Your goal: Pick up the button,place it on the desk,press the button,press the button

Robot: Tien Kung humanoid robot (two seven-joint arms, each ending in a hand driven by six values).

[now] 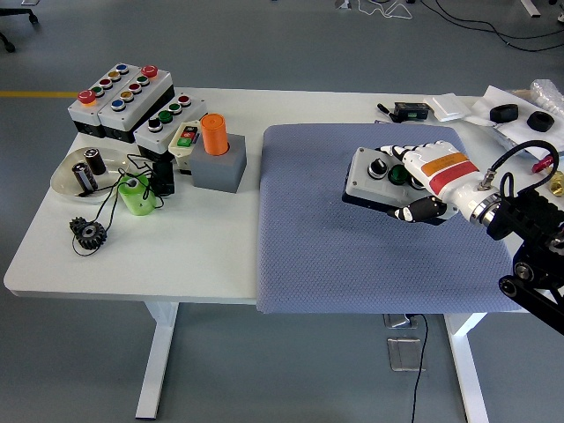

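**Right hand held the button box over the mat**

The right hand [423,181] came in from the right edge, its arm cut off by the frame there. Its fingers wrapped the button box [377,179]: the thumb [421,210] lay along the near side and the other fingertips showed past the far edge. The hand's white back covered the right part of the box, so only a black knob and a green button could be made out on its top. Whether the box rested on the mat [370,220] or hung just above it could not be told; a dark shadow lay under its left edge. The left arm was out of view.

On the table [211,256], just left of the mat, stood a grey block [220,167] with an orange cylinder [215,134] upright in it. Beyond it sat three more button boxes [132,101] side by side. A white dish [79,174] held dark batteries, hard to make out. Near it were a green roll [137,194], a black gear [89,233] and tangled thin wires. At the far right corner lay white sheets [507,110] with small black items, partly cut off.
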